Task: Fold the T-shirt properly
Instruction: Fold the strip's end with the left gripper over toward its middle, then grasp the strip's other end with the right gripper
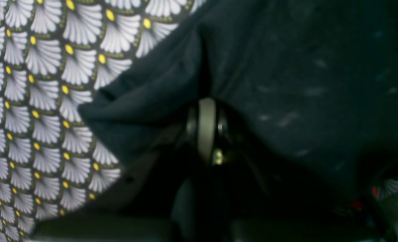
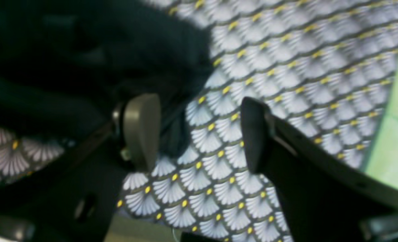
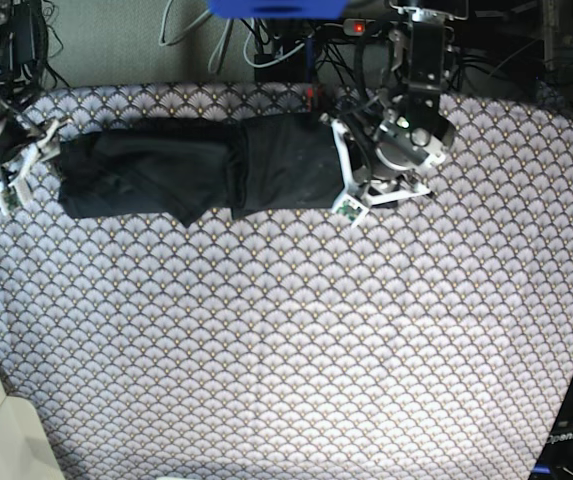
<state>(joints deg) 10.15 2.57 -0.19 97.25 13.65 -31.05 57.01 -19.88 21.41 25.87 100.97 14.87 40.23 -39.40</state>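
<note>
Both sets of fingers differ: left fingers [image 1: 206, 129], largely buried in dark folds, are clamped on the T-shirt [image 3: 196, 175]; right fingers [image 2: 199, 134] gape wide, empty. Shirt lies at twelve o'clock on the table [image 3: 296, 340].

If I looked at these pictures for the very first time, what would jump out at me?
First, the black soft cotton T-shirt, folded into a long band across the far side of the table. Next, the fan-patterned white, grey and yellow tablecloth spread under everything. Then the two robot arms: the left gripper pinches one end of the shirt, and the right gripper sits open at the other end.
</note>
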